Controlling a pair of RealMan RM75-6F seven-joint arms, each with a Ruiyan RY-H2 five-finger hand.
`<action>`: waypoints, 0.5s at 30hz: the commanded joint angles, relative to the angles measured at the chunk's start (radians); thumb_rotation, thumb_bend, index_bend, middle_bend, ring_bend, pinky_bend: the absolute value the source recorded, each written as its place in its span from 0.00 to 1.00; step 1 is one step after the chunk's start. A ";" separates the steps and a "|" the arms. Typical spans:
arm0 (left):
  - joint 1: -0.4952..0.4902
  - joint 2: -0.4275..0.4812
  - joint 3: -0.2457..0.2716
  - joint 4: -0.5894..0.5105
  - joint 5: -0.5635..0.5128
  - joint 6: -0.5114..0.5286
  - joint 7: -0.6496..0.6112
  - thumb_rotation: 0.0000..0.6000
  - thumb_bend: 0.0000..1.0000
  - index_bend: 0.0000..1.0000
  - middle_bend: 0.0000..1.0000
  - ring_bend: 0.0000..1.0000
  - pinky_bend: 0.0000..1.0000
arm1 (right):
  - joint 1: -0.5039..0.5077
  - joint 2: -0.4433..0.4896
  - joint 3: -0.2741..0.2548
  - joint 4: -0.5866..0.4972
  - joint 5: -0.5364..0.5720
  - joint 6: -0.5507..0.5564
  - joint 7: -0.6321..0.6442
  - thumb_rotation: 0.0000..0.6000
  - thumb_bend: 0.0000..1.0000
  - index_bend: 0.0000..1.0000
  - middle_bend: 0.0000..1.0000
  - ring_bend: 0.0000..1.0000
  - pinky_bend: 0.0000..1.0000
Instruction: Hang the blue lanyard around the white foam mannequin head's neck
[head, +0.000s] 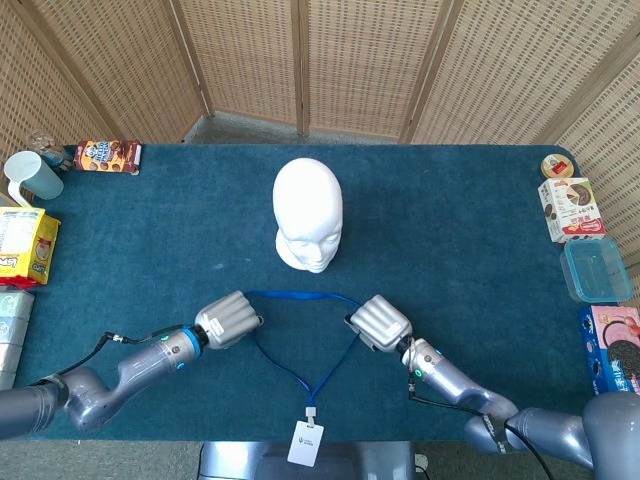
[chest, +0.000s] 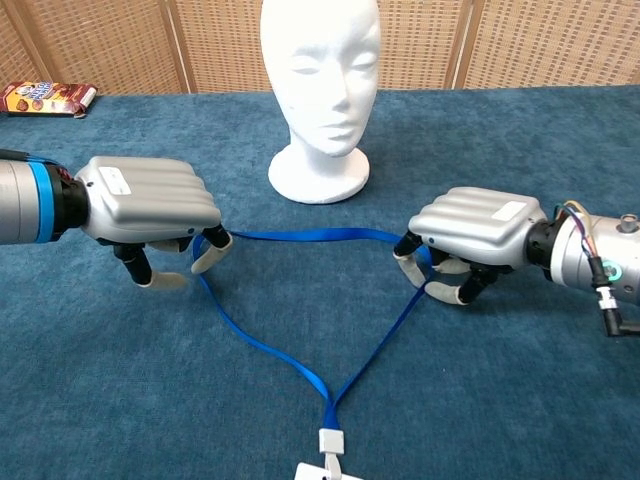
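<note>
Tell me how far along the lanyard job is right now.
Early stage. The blue lanyard lies flat on the table in front of the white foam mannequin head, nothing around its neck. The right hand has fingers on the strap's right corner; the left hand is at the left corner, grip unconfirmed. Left: secure both grips, lift, loop over the head.

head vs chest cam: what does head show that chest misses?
Head view only: the whole table edge to edge, with the pale blue mug and yellow box at left, the clear container and cookie boxes at right, and the whole badge.

Chest view only: the mannequin head face-on, and the fingers under each hand.

Both: blue lanyard, left hand, right hand, brown snack pack.
</note>
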 joint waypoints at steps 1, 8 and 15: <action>-0.013 -0.012 0.003 0.005 -0.022 -0.009 0.025 0.85 0.37 0.51 1.00 1.00 1.00 | -0.001 0.000 0.000 0.000 0.000 0.001 0.000 1.00 0.51 0.57 1.00 1.00 1.00; -0.035 -0.031 0.014 0.007 -0.071 -0.018 0.074 0.80 0.37 0.51 1.00 1.00 1.00 | -0.005 0.000 -0.001 0.004 0.001 0.002 0.006 1.00 0.51 0.57 1.00 1.00 1.00; -0.056 -0.051 0.026 0.015 -0.126 -0.016 0.132 0.79 0.37 0.51 1.00 1.00 1.00 | -0.008 -0.003 -0.002 0.012 -0.002 0.005 0.016 1.00 0.51 0.57 1.00 1.00 1.00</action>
